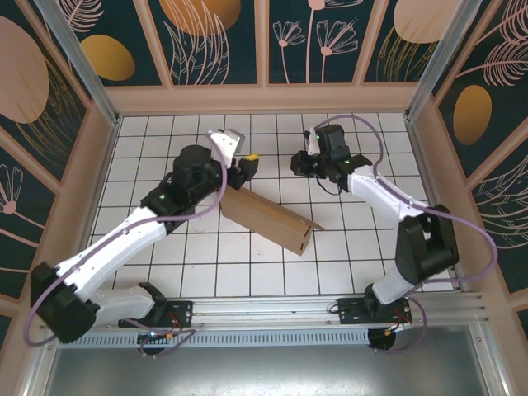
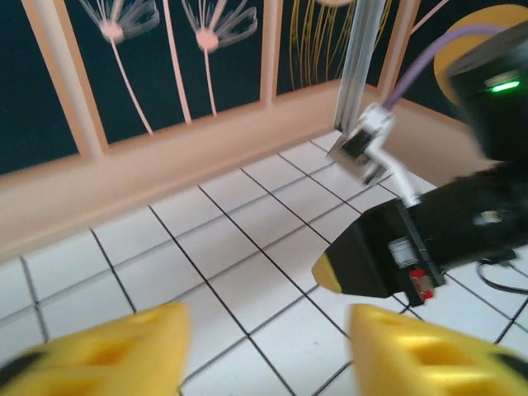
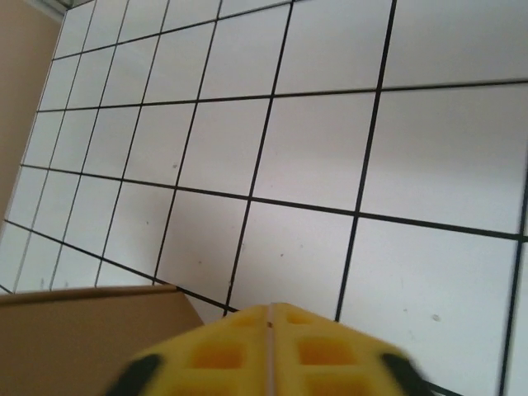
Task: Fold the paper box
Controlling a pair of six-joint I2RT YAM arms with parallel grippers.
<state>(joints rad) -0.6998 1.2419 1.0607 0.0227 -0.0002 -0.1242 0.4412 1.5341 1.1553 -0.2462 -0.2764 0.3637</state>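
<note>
While the paper box [image 1: 268, 216] lies on the desk [image 1: 346, 272], the left end effector [image 2: 268, 351] gapes empty and the right end effector [image 3: 271, 351] is closed, seemingly on nothing.

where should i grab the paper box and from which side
Probably pinch the paper box across its narrow width near the free lower-right end, coming from above. It lies flat and diagonal on the table, long and slim, both long edges exposed; the other end is crowded by the left arm.
</note>
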